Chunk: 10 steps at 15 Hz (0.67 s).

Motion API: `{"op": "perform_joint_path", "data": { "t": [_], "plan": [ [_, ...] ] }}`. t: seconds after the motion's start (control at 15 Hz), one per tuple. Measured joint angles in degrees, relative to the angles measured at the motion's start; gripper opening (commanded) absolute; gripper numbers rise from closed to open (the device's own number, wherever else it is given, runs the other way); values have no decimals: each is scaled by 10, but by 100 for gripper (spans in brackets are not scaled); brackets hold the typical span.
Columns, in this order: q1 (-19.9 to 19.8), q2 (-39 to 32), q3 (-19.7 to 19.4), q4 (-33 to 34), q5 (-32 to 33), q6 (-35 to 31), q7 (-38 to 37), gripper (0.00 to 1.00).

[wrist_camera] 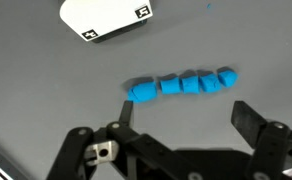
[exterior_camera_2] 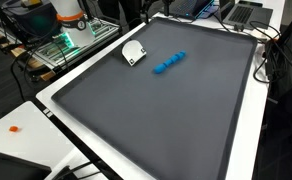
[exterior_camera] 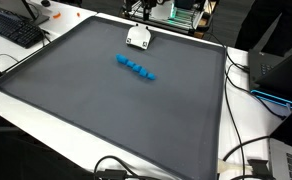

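Your end effector [wrist_camera: 183,108] hangs spread wide, holding nothing, above and just beyond the blue segmented piece [wrist_camera: 181,84] on the grey table [exterior_camera: 86,110]; a white tag [wrist_camera: 106,17] lies farther left.

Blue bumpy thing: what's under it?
The blue bumpy thing lies on the dark gray mat. Nothing else shows beneath it, though the spot right under it is covered.

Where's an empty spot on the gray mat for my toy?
The whole stretch of gray mat beyond the blue pieces, away from the white box, is bare, and the side toward the keyboard too. It is crowded only around those two, near the open gripper.
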<state>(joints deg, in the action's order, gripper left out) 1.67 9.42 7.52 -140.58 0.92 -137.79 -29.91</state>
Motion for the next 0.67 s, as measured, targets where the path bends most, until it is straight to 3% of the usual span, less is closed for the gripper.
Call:
{"op": "perform_joint_path", "data": {
  "t": [0.67],
  "plan": [
    [12, -22, 6, 28, 7, 7, 41, 100]
  ]
}}
